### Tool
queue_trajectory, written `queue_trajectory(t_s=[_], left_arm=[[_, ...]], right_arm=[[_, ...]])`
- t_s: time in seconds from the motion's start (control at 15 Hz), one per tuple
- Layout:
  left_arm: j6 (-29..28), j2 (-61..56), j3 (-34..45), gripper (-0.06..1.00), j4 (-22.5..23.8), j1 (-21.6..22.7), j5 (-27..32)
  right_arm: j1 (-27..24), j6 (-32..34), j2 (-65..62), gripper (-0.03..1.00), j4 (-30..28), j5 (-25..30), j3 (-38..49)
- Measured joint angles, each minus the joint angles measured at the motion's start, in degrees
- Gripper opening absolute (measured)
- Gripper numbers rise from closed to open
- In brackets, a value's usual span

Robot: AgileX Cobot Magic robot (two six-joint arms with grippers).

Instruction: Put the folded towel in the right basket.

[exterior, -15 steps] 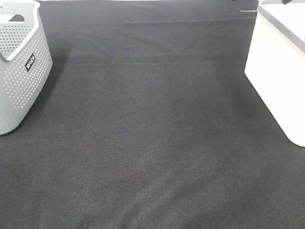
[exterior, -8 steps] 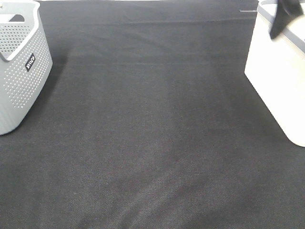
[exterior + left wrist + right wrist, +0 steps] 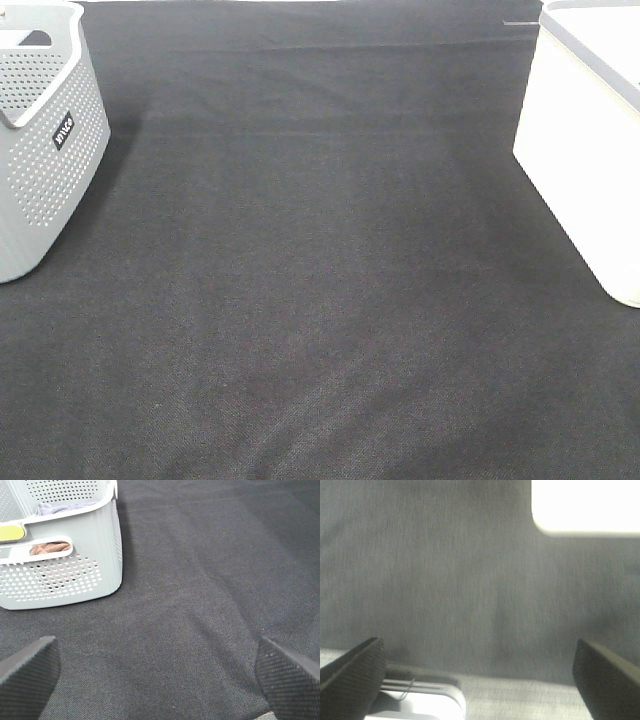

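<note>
No folded towel shows on the black cloth table in any view. The right basket is white with a grey rim and stands at the right edge; its inside is hidden. Its corner shows in the right wrist view. Neither gripper appears in the exterior view. In the left wrist view my left gripper is open and empty above the cloth, near the grey basket. In the blurred right wrist view my right gripper is open and empty above the cloth.
A grey perforated basket stands at the left edge. In the left wrist view it holds a brownish cloth and a bluish cloth. A white object lies near the right gripper's finger.
Half a second ago a dark arm shape hung over the right basket's rim at the top right. It has now left the exterior view. The baskets have not moved.
</note>
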Motion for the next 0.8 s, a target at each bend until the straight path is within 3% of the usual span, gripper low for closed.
queue_trajectory(t_s=[0.33,0.6,0.8], left_arm=[[0.0,0.0,0.0,0.99,0.0,0.0,0.0],[0.0,0.0,0.0,0.99,0.0,0.0,0.0],[0.0,0.0,0.0,0.99,0.2,0.0,0.0]], right_arm=[[0.0,-2.5,-25.7,0.98,0.0,1.5,9.2],[0.0,-3.5,-37.9,0.98,0.0,1.7,12.3],[0.0,-8.1,-39.0,0.98,1.7,2.1,12.3]])
